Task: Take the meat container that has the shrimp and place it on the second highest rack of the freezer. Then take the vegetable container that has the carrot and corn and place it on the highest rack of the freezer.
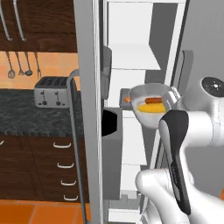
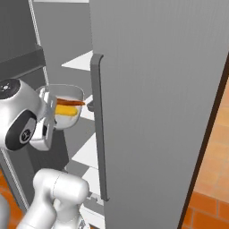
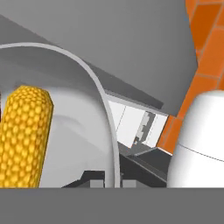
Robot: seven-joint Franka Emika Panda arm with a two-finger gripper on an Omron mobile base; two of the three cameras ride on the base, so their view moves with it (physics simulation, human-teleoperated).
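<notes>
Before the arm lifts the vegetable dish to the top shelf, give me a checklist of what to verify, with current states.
1. Freezer door open: ok.
2. Vegetable dish off the shelves, carried at the arm's end: ok; fingertip contact cannot tell.
3. Corn and carrot inside the dish: ok.
4. Meat tray with shrimp already on a shelf behind the dish: ok; whether it is the second highest, cannot tell.
5. Upper shelf above the dish looks bare: ok.
6. Dish level: ok, roughly.
</notes>
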